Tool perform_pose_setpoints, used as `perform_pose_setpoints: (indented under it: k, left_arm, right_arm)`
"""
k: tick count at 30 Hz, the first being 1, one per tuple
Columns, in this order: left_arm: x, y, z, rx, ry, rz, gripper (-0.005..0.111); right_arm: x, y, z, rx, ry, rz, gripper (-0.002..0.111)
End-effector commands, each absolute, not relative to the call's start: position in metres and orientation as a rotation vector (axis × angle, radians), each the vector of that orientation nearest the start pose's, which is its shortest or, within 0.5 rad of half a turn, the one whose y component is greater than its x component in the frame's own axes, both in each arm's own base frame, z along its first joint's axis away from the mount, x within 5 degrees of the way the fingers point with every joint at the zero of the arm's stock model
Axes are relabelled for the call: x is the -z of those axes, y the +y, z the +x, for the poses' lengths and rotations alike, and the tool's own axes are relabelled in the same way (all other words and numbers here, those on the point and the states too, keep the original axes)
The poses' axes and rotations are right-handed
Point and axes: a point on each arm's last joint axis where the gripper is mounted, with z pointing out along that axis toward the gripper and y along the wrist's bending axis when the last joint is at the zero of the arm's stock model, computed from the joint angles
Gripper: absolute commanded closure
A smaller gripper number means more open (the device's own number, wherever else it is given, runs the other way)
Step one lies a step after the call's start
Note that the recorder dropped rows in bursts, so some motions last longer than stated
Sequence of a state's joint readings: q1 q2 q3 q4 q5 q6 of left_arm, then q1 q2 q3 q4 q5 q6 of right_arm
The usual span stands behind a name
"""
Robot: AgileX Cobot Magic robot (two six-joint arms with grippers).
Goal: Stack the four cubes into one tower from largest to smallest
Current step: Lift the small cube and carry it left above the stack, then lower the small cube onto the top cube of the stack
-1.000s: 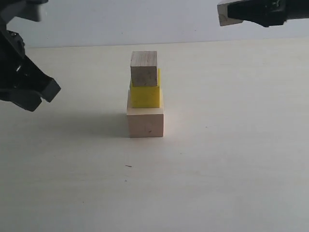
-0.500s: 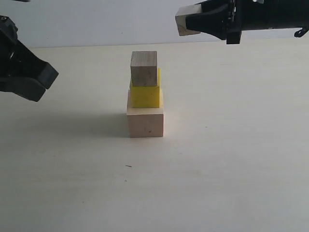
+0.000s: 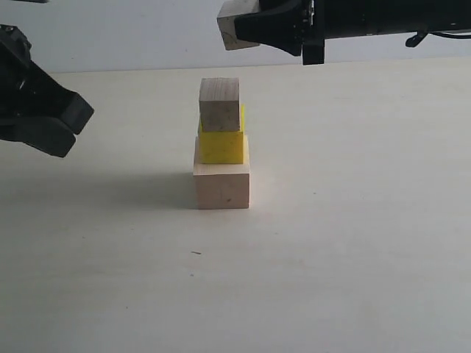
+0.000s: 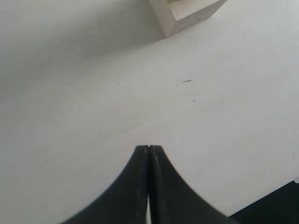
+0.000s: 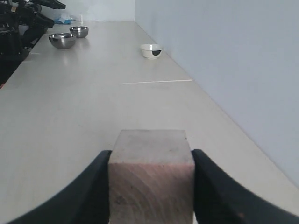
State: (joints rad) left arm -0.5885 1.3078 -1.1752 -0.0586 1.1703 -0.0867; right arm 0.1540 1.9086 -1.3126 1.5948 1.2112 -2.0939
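Right gripper (image 3: 246,31) has moved left, its jaws half open and clamped on the last small cube (image 5: 151,172). It is now high, nearly over the three-cube tower (image 3: 221,145) on the desk (image 3: 353,220). Left gripper (image 4: 148,156) sits off left with jaws shut and empty. Only the final placement is left.

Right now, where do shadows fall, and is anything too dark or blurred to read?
Exterior view: the tower throws a soft shadow leftward across the table; the right pincer is a dark silhouette. Left wrist view: the shut left pincer is featureless black. Right wrist view: the held cube is sharp, the far bowls soft.
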Motion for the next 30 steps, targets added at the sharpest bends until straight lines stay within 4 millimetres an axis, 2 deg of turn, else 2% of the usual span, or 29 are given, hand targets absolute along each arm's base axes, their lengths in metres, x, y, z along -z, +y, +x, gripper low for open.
perform_pose_setpoints:
  k: [1,14,22,30]
  left_arm:
    - [-0.333,-0.141,0.201,0.259,2.719,0.680,0.107]
    - [-0.333,-0.141,0.202,0.259,2.699,0.702,0.107]
    - [-0.334,-0.142,0.203,0.263,2.686,0.702,0.107]
    - [-0.334,-0.142,0.203,0.264,2.683,0.703,0.107]
  right_arm:
    - [-0.266,0.147,0.369,-0.980,1.343,-1.230,0.108]
    - [-0.266,0.149,0.368,-0.986,1.341,-1.230,0.108]
    - [-0.259,0.161,0.366,-1.019,1.343,-1.249,0.108]
    - [-0.251,0.161,0.367,-1.028,1.366,-1.264,0.108]
